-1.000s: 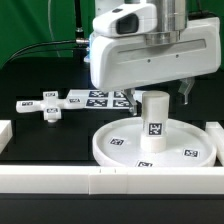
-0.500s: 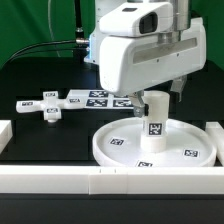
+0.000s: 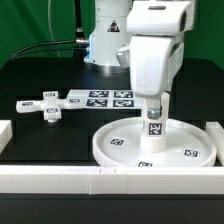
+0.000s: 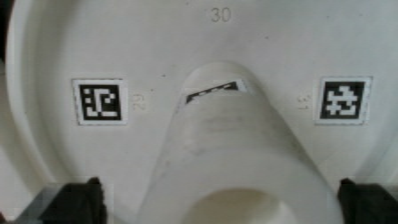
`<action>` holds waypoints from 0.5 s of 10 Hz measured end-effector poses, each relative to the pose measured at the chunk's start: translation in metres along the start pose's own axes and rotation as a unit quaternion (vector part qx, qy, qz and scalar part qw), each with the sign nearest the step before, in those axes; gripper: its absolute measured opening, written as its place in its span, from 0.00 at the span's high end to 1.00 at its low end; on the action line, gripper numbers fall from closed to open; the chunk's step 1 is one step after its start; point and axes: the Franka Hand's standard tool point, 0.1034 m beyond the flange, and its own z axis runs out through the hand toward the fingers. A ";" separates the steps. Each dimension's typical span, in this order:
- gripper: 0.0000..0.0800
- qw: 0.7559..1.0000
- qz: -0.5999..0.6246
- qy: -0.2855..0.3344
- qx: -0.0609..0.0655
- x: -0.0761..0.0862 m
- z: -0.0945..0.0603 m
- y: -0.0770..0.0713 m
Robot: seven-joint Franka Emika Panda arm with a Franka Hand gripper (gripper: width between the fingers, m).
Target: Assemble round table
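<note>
The large rimmed round disc lies flat near the front rail. The short thick cylinder leg stands upright at its centre. My gripper hangs straight above the leg, its lower end at the leg's top. In the wrist view the gripper is open. Its dark fingers stand either side of the leg with gaps to it, and the disc with two tags lies beyond. The small cross-shaped foot lies on the black table at the exterior view's left.
The marker board lies behind the disc. White border rails run along the front, the exterior view's left and right. Black cables hang at the back against a green backdrop.
The hand has turned about its vertical axis, now showing its narrow side. It has stayed centred over the leg. Disc, leg and foot have not moved.
</note>
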 end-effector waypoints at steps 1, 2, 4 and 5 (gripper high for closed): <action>0.19 1.000 -0.029 0.000 0.000 -0.002 0.000 0.001; 0.19 0.999 -0.054 -0.002 0.000 -0.004 0.000 0.001; 0.19 0.994 -0.111 -0.008 -0.002 -0.007 0.000 0.003; 0.19 0.989 -0.148 -0.013 -0.004 -0.007 0.000 0.003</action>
